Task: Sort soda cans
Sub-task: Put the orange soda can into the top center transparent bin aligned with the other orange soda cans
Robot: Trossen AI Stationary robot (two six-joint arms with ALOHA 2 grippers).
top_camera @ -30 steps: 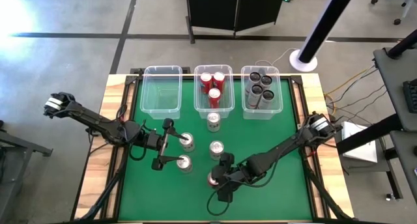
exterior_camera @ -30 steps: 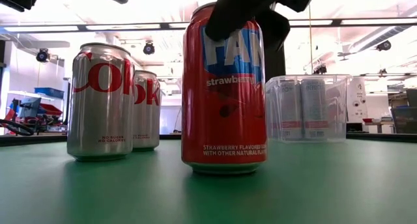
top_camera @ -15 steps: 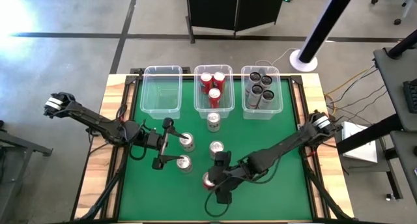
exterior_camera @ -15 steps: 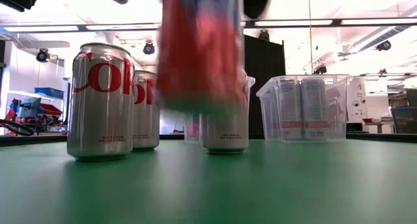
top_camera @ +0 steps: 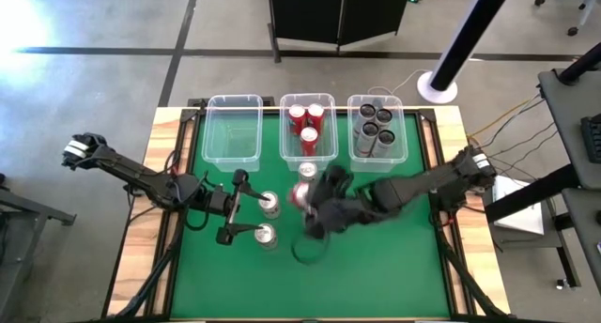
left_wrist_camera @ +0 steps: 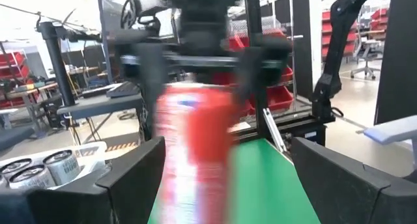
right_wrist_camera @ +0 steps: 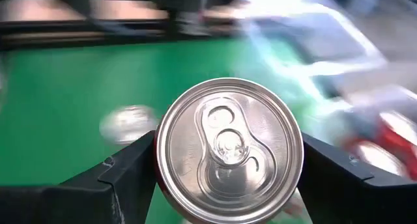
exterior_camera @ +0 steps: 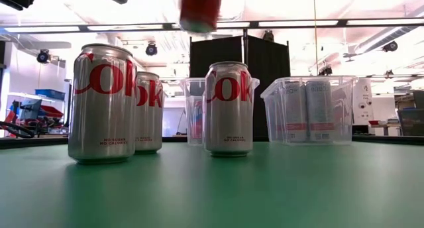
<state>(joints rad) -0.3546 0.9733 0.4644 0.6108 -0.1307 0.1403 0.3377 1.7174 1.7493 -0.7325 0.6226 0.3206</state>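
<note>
Our right gripper (top_camera: pixel 315 210), pinching the red can (top_camera: pixel 302 193) aloft just short of the middle bin (top_camera: pixel 331 145), could clip its rim and drop it if carried too low, a height only the low view shows, while our left gripper (top_camera: pixel 246 210) waits spread beside two silver cans.

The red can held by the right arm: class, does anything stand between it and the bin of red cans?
Nothing visible blocks it. The right gripper holds the red can lifted above the table, higher than the silver can standing just before the middle bin, so it can pass over.
</note>
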